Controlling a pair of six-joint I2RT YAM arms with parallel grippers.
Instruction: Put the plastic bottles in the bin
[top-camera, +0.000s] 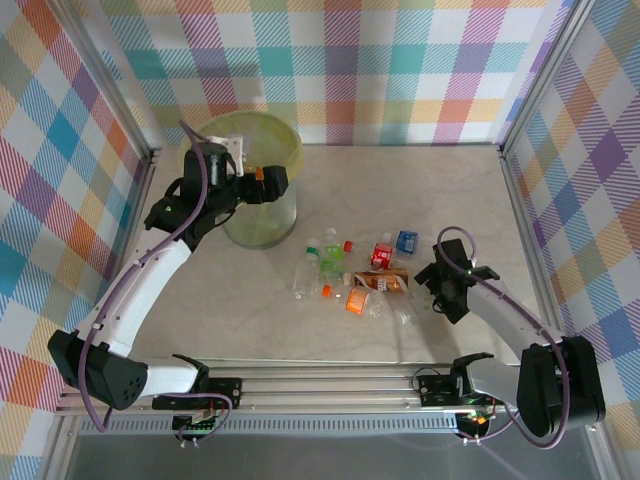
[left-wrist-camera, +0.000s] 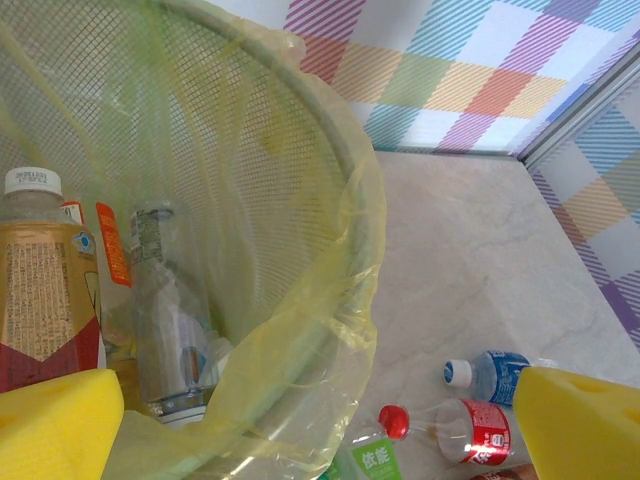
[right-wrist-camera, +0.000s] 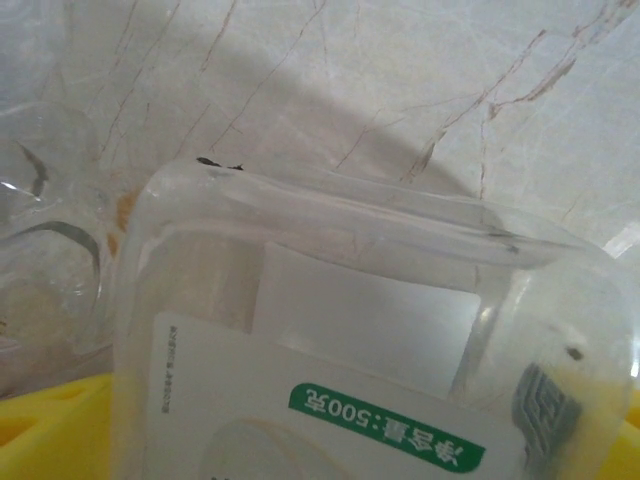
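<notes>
The bin (top-camera: 262, 226) stands at the back left, a translucent bucket lined with a yellow-green bag. My left gripper (top-camera: 268, 185) hovers over its rim (left-wrist-camera: 366, 205), open, yellow pads (left-wrist-camera: 50, 425) wide apart with nothing between them. Inside lie an orange-labelled bottle (left-wrist-camera: 40, 295) and a clear one (left-wrist-camera: 165, 320). Several plastic bottles (top-camera: 350, 278) lie in a loose pile mid-table. My right gripper (top-camera: 440, 288) is down at the pile's right end. A clear bottle with a white and green label (right-wrist-camera: 380, 400) sits between its yellow pads (right-wrist-camera: 50, 435), which flank it closely.
Beside the bin, on the marble tabletop (left-wrist-camera: 480, 250), lie a blue-labelled bottle (left-wrist-camera: 492, 375), a red-capped one (left-wrist-camera: 460, 430) and a green-labelled one (left-wrist-camera: 375, 462). Checked walls and metal frame posts (top-camera: 510, 160) enclose the table. Another crumpled clear bottle (right-wrist-camera: 50, 260) lies left of the right gripper.
</notes>
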